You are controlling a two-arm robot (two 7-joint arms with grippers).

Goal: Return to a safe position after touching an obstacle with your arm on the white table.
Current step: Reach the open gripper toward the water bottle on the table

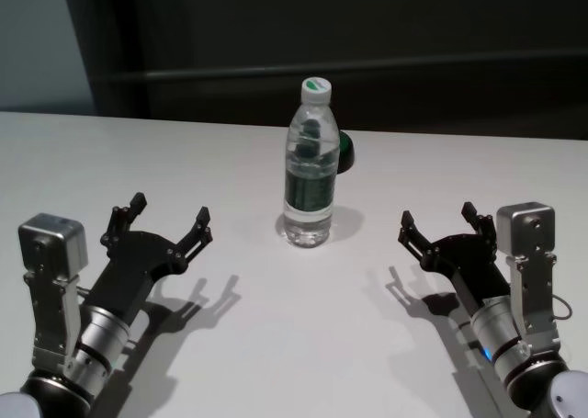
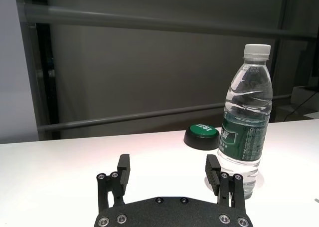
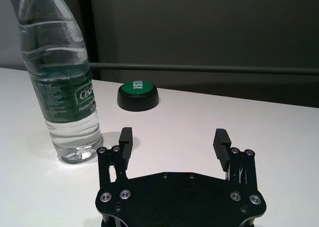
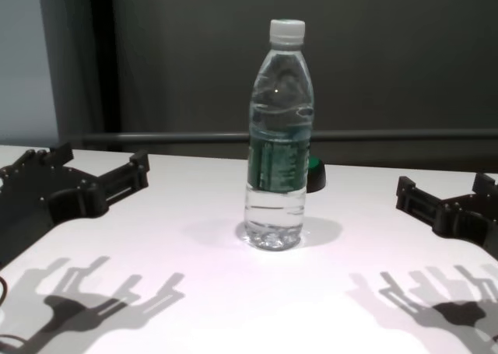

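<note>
Bottle upright between both grippers' open fingers, touching neither.

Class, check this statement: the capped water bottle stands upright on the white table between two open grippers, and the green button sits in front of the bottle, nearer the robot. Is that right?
Not quite. The green button sits behind the water bottle, on its far side from the robot, as the head view shows. The rest holds: the capped bottle stands upright on the white table between the open left gripper and open right gripper.
</note>
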